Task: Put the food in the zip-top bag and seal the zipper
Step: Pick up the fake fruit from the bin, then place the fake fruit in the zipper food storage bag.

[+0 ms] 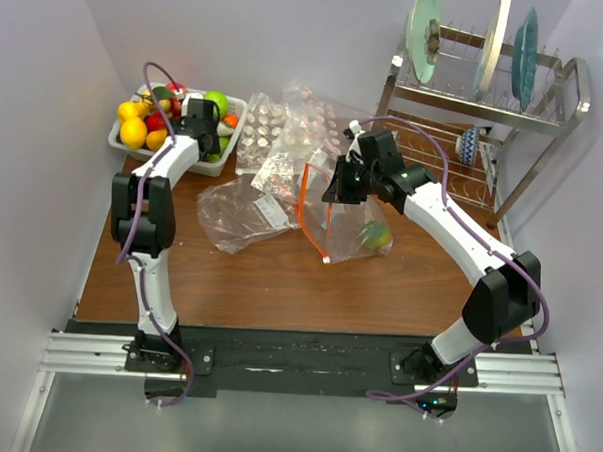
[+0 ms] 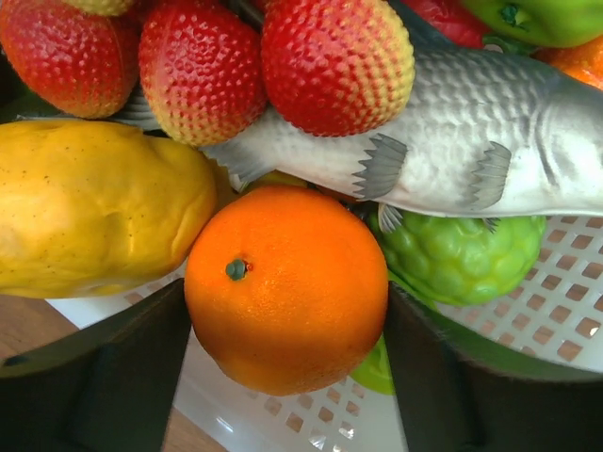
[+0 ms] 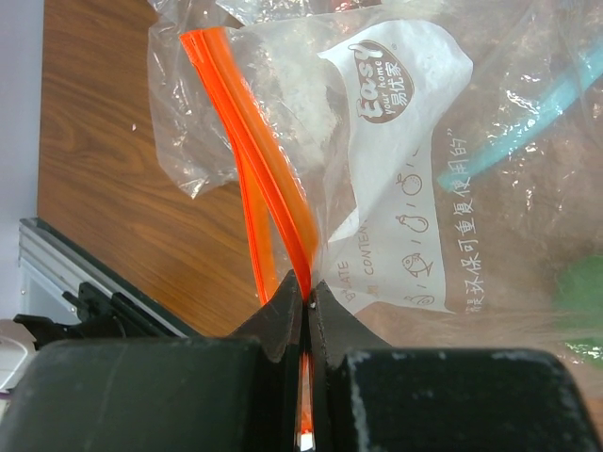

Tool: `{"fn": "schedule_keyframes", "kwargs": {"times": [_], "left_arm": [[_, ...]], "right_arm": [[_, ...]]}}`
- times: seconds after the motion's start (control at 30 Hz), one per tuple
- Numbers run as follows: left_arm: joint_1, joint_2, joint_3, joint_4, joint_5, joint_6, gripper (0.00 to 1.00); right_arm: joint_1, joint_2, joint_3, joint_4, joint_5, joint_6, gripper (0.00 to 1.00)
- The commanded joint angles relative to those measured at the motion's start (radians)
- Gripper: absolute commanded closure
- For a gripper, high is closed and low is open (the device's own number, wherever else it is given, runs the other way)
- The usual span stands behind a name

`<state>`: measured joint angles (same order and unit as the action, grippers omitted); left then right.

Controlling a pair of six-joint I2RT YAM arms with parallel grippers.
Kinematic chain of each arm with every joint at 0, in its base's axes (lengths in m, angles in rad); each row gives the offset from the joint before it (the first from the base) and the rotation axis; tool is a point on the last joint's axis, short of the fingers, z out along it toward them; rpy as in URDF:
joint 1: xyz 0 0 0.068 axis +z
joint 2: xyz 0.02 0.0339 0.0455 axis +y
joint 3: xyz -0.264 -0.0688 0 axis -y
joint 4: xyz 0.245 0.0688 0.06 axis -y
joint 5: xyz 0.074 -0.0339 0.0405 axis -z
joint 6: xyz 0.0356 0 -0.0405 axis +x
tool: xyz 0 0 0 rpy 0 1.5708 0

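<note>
Top view: the zip-top bag lies mid-table. Left wrist: the left gripper stands apart, flanking the orange, and the glossy ball could squirt away. Right wrist: the right gripper is clamped on the zipper; a slip would collapse the mouth.

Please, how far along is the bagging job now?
Done: one green fruit lies inside the zip-top bag. In hand: right end effector pinches the zipper, mouth open; left end effector flanks an orange in the white basket, grip uncertain. To do: remaining fruit, then sealing.
</note>
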<state>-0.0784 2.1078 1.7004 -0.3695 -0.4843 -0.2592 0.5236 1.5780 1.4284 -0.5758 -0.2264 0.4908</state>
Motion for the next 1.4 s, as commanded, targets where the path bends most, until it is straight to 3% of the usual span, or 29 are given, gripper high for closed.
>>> {"fn": "schedule_keyframes", "kwargs": {"times": [0.0, 0.07, 0.17, 0.43, 0.67, 0.8, 0.93, 1.23, 1.37], "left_arm": [[0.017, 0.015, 0.059, 0.023, -0.010, 0.026, 0.32], [0.017, 0.012, 0.067, 0.006, 0.006, 0.018, 0.45], [0.016, -0.052, 0.027, 0.038, 0.062, 0.000, 0.48], [0.015, -0.288, -0.085, 0.095, 0.274, -0.051, 0.49], [0.015, -0.449, -0.197, 0.156, 0.623, -0.130, 0.48], [0.015, -0.586, -0.368, 0.303, 0.866, -0.291, 0.48], [0.000, -0.699, -0.537, 0.605, 1.051, -0.471, 0.49], [-0.176, -0.767, -0.630, 0.690, 1.093, -0.563, 0.49], [-0.234, -0.807, -0.740, 0.799, 1.101, -0.650, 0.50]], "right_arm": [[0.001, -0.004, 0.046, -0.006, -0.005, -0.023, 1.00], [0.001, -0.009, 0.044, -0.006, -0.004, -0.023, 1.00], [0.003, -0.010, 0.043, -0.006, 0.002, -0.024, 1.00], [0.003, 0.011, 0.081, -0.015, -0.005, -0.024, 1.00], [0.003, 0.040, 0.101, 0.007, -0.076, 0.009, 1.00], [0.001, 0.065, 0.106, 0.037, -0.139, 0.037, 1.00], [0.001, 0.077, 0.113, 0.065, -0.192, 0.075, 1.00], [-0.005, 0.077, 0.151, 0.080, -0.244, 0.112, 1.00], [-0.011, 0.068, 0.153, 0.088, -0.269, 0.127, 1.00]]}}
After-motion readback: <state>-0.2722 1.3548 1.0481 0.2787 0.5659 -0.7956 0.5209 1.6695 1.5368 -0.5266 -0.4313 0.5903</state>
